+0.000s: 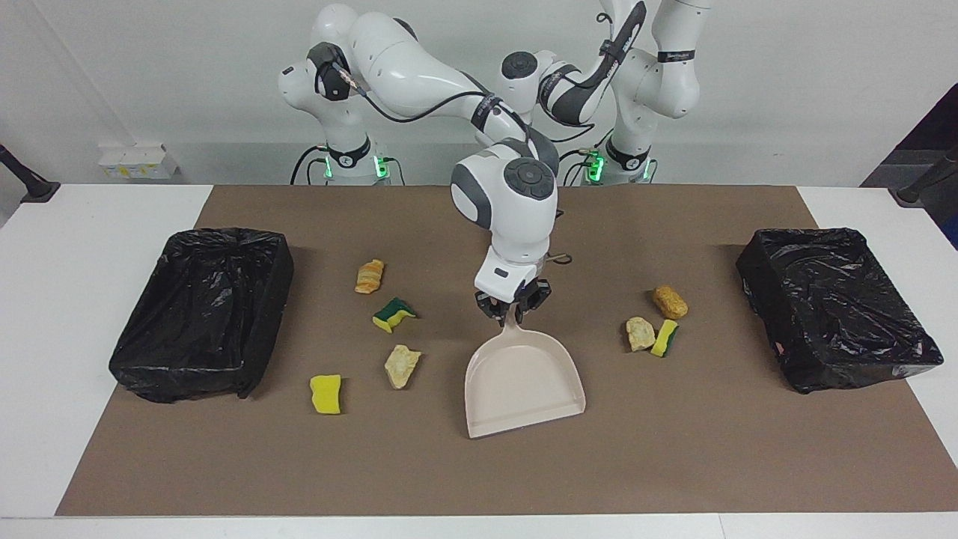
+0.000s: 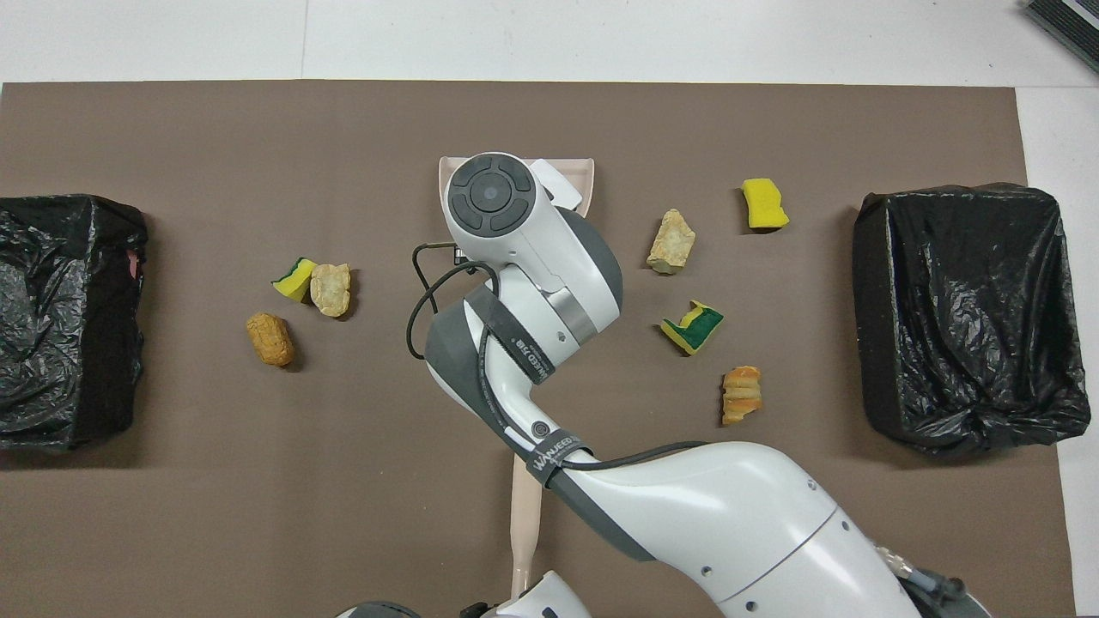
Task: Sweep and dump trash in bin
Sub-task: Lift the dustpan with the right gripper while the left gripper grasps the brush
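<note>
My right gripper (image 1: 513,311) is shut on the handle of the beige dustpan (image 1: 524,382) at the middle of the brown mat; the pan sits askew with its mouth pointing away from the robots. Several trash scraps lie on the mat. Toward the right arm's end are a bread chunk (image 1: 369,276), a green-yellow sponge (image 1: 394,314), a tan chunk (image 1: 403,365) and a yellow sponge (image 1: 325,394). Toward the left arm's end are an orange chunk (image 1: 670,302), a tan chunk (image 1: 639,333) and a sponge (image 1: 664,337). My left gripper (image 2: 494,609) is at the near end of the brush handle (image 2: 525,515).
Two bins lined with black bags stand on the mat, one at the right arm's end (image 1: 187,374) and one at the left arm's end (image 1: 846,367). The right arm's wrist (image 2: 491,193) covers most of the dustpan in the overhead view.
</note>
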Robot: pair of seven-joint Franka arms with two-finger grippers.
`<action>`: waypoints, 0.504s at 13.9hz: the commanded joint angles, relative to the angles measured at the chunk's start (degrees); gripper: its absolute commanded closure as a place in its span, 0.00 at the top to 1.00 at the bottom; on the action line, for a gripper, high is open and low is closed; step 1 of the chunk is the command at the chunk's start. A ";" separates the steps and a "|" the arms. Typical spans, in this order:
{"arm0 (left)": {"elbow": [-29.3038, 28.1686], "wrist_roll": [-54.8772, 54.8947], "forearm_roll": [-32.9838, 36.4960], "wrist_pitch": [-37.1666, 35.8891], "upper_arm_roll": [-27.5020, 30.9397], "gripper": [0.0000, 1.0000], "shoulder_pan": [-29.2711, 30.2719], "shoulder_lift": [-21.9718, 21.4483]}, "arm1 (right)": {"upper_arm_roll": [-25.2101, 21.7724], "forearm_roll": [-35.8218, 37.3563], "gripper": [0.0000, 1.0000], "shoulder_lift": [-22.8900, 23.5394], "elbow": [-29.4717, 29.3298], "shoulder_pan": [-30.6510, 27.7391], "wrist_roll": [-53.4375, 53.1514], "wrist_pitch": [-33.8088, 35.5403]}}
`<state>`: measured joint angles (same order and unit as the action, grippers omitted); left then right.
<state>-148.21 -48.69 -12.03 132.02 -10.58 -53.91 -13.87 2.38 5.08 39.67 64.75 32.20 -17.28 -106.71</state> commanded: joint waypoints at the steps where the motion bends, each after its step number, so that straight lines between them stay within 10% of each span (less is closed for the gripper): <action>1: 0.20 -0.53 0.26 -2.03 -0.58 0.11 1.97 -1.25 | 0.52 0.01 0.00 -3.72 5.29 -2.22 11.35 -0.43; 2: -0.06 -0.53 0.26 -2.11 -0.58 0.44 1.97 -1.34 | 0.52 0.01 0.00 -3.72 5.38 -2.84 15.92 -0.43; 7: -0.41 -0.62 0.26 -1.41 -0.58 0.56 2.06 -1.08 | 0.52 0.98 0.00 -4.77 5.47 -3.28 29.99 4.12</action>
<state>-148.23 -48.73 -12.03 131.48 -10.59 -52.84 -13.90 2.36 5.17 37.63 67.69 29.14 7.06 -104.94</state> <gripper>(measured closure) 0.441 0.692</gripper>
